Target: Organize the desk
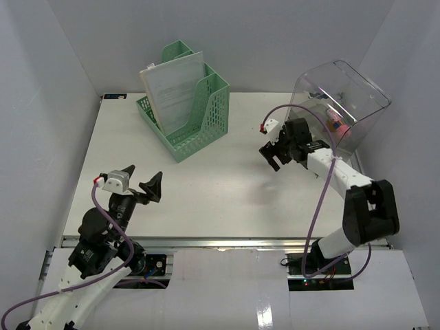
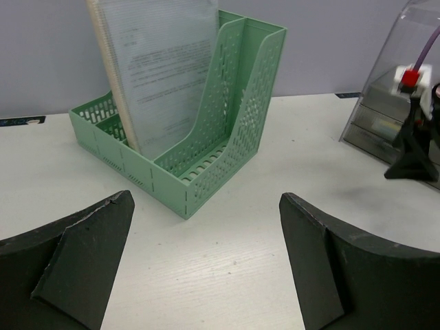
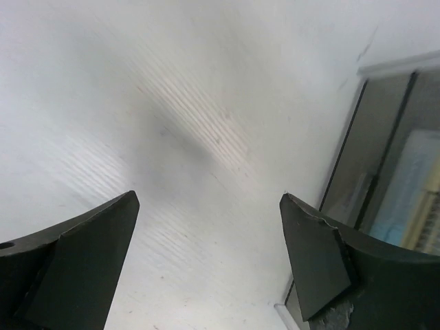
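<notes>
White walls all round, and the desk (image 1: 206,185) fills pretty much the whole floor of the box, with its metal rail (image 1: 220,242) running along the near edge right above your arm bases.

Starting on the left: your left gripper (image 1: 143,177) hangs over the near-left part of the desk, jaws spread wide with nothing between them, the rack and papers ahead in the wrist view. It's pointed toward the green rack (image 1: 199,117), which sits at the back, left of centre, turned at an angle. A sheaf of papers (image 1: 175,86) stands upright in the rack's left slot.

Over on the right, your right gripper (image 1: 278,148) is low over the desk, jaws also wide apart and holding nothing. It's just beside the clear bin (image 1: 344,89) at the back right. Something pink (image 1: 337,127) shows inside the bin, can't make out what it is.
</notes>
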Controlling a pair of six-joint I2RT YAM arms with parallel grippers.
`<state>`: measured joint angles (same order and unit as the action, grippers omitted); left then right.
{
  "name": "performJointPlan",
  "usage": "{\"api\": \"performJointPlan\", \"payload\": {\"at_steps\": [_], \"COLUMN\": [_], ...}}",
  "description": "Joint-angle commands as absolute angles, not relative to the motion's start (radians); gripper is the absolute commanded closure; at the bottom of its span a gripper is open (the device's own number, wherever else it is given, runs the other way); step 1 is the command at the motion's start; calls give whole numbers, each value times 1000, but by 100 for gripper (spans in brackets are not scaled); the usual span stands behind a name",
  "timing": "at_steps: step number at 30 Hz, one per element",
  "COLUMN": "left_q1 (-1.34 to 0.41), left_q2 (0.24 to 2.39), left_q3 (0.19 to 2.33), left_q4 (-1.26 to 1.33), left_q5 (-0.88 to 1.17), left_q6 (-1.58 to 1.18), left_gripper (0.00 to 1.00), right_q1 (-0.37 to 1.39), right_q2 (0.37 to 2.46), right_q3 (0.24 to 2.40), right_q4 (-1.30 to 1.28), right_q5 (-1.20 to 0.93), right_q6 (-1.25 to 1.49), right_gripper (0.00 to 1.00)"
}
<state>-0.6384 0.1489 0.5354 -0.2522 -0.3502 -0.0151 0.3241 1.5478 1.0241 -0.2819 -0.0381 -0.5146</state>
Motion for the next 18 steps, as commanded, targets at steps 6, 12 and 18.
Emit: {"api": "performJointPlan", "payload": {"at_steps": [6,12,18], "left_q1": [-635,-635,-635], "left_q2": [277,359,371], "left_q3": [543,549,545], "left_q4": [-232,-228,-227], "left_q5": [-81,35,50], "left_q6": [-38,-44,-44], "left_gripper": [2,2,2], "right_q1": [310,287,233], "right_q2": [1267,1165,1053], "right_q3": [1074,946,809], "right_q4": [-321,-273,-155], "right_q5": [-346,-377,-357], "right_q6": [-428,-393,-328], "right_gripper": [10,10,10]}}
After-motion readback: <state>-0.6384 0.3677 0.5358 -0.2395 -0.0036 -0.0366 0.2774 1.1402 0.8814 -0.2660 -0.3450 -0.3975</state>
